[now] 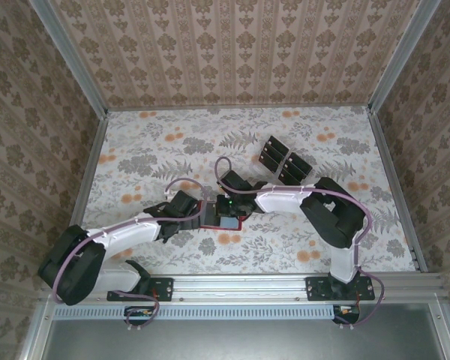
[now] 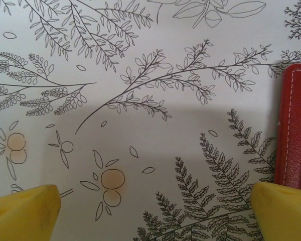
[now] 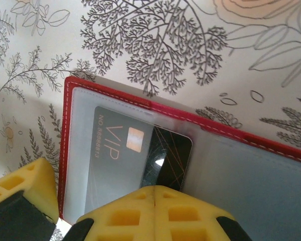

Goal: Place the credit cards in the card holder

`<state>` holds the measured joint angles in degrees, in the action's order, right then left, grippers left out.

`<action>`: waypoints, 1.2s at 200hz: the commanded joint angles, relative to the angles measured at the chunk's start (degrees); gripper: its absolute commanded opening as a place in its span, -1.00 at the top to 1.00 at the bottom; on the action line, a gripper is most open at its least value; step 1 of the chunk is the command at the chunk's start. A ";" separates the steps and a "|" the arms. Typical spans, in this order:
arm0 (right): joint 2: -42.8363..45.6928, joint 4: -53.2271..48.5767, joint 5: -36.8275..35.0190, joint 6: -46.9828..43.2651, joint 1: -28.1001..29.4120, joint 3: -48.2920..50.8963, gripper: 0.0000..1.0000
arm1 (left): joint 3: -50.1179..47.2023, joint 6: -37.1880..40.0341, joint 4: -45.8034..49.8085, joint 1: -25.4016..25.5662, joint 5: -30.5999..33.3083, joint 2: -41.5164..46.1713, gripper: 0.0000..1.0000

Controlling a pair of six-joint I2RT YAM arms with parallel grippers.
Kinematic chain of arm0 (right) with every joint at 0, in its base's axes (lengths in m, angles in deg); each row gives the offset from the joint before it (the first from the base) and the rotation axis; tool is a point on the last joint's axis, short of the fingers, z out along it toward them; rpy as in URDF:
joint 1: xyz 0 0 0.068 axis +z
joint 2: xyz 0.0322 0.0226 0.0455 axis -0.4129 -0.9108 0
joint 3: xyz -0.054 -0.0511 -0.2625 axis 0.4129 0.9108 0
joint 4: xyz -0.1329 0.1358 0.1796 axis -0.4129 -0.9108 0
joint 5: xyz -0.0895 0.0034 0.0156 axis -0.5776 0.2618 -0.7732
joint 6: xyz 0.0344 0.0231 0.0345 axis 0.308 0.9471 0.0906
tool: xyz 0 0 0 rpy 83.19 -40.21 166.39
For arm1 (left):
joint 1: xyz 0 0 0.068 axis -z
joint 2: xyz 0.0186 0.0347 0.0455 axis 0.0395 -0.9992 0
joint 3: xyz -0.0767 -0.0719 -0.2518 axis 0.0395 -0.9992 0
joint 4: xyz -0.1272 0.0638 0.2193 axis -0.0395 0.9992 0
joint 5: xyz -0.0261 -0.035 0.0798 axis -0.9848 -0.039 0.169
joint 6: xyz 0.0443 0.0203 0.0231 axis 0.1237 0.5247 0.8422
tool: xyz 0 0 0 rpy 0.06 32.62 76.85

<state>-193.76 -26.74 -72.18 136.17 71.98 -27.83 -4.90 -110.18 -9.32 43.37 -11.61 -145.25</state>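
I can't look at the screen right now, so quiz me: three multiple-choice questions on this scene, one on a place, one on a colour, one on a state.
1. Where do the loose cards lie?
A. beyond the holder, right of centre
B. near left corner
C. far left corner

2. What colour is the holder's edge?
A. blue
B. red
C. green

3. How is the left gripper?
A. shut on a card
B. shut, empty
C. open

Answers: 1 A, the top view shows them farther back and to the right; 2 B, the stitched edge is red in both wrist views; 3 C, its jaws stand wide apart with nothing between them.
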 commanded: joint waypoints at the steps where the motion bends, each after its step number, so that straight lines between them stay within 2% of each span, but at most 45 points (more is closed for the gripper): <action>1: -1.97 -1.11 1.11 -0.40 0.55 -1.97 0.90 | -0.85 -1.29 -0.44 -0.42 -0.78 -0.35 -0.99; 56: -3.69 -0.60 3.13 -0.04 0.82 -5.07 0.90 | -1.18 -1.35 -0.75 -0.28 -1.06 0.08 -1.00; 138: 5.42 -1.92 -1.48 -0.06 0.82 0.40 0.83 | -0.70 -0.94 1.58 -0.76 0.95 2.73 -0.99; 240: 0.30 -2.02 -2.12 -0.32 1.36 0.53 0.91 | -0.43 -0.75 0.47 -1.36 0.45 -0.11 -0.99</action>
<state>-191.81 -27.42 -73.14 136.32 73.05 -27.22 -5.40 -110.62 -9.28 42.34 -11.76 -144.55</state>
